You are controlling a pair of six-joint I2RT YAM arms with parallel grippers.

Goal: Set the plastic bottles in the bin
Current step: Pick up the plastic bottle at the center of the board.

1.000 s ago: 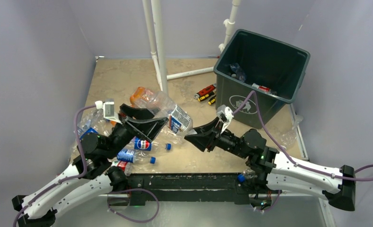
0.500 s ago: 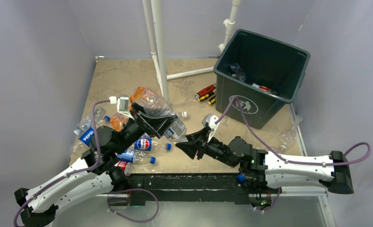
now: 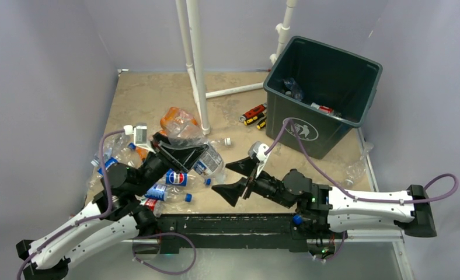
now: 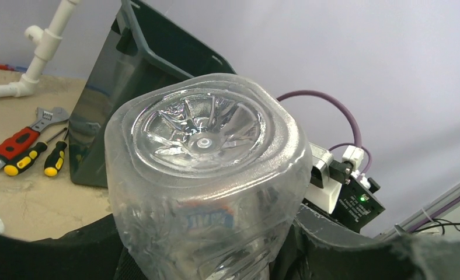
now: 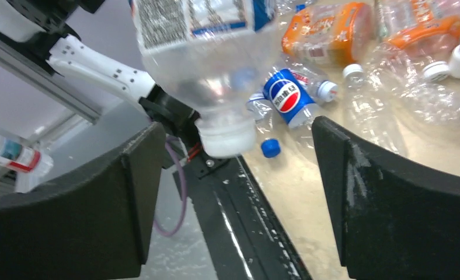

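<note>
A clear plastic bottle [image 3: 203,161] with a blue-and-white label hangs above the table, white cap [image 5: 225,137] pointing down. My left gripper [image 3: 184,156] is shut on the clear bottle, whose ribbed base [image 4: 201,137] fills the left wrist view. The right gripper [image 3: 233,178] stands open just right of it, with the cap level with its fingertips and touching neither. More bottles lie at the left: a Pepsi one [image 3: 178,178], an orange one [image 3: 178,119]. The dark bin [image 3: 327,137] stands at the back right with bottles inside.
White pipes [image 3: 195,58] rise from the table behind the pile. Red and yellow tools [image 3: 254,114] lie left of the bin. A crushed bottle [image 3: 353,169] lies right of the bin. A blue-capped bottle is near the front rail.
The left gripper has closed on the clear bottle. The right gripper has opened, let go of it and drawn back a little toward the near edge.
</note>
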